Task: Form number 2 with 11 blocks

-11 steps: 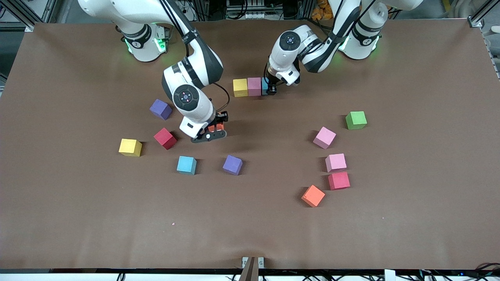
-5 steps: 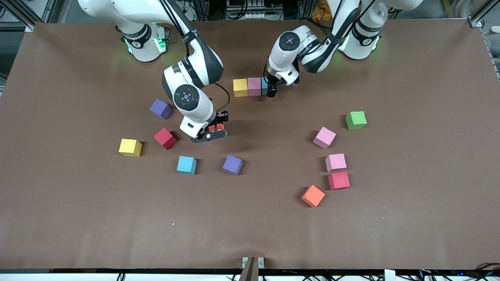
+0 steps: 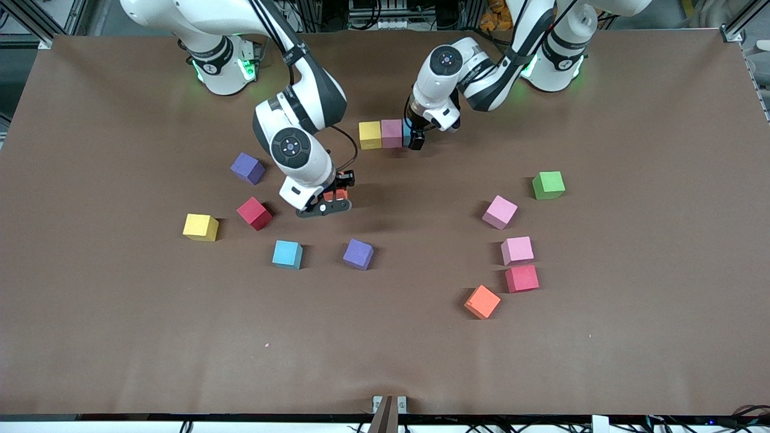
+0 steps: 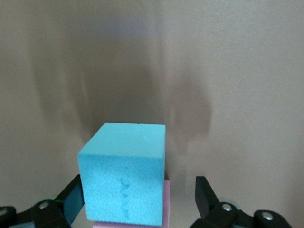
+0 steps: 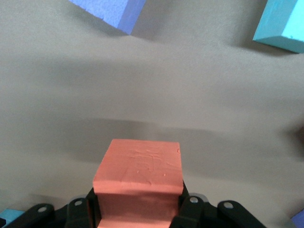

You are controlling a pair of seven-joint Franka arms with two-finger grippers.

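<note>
Three blocks form a row on the table: yellow (image 3: 370, 135), pink (image 3: 391, 133) and light blue (image 3: 408, 132). My left gripper (image 3: 417, 138) stands open around the light blue block (image 4: 124, 175), with a gap between the block and one finger (image 4: 205, 199); the pink block (image 4: 166, 199) shows just beside it. My right gripper (image 3: 332, 197) is shut on an orange block (image 5: 140, 175) and hangs above the table's middle, between the row and a purple block (image 3: 358, 254).
Loose blocks toward the right arm's end: purple (image 3: 248, 168), red (image 3: 254, 213), yellow (image 3: 201, 227), light blue (image 3: 287, 254). Toward the left arm's end: two pink (image 3: 500, 211) (image 3: 517, 250), red (image 3: 521, 278), orange (image 3: 482, 301) and a green cube (image 3: 548, 184).
My left gripper has opened and let go of the light blue block at the row's end. My right gripper has shifted slightly toward the row with the orange block.
</note>
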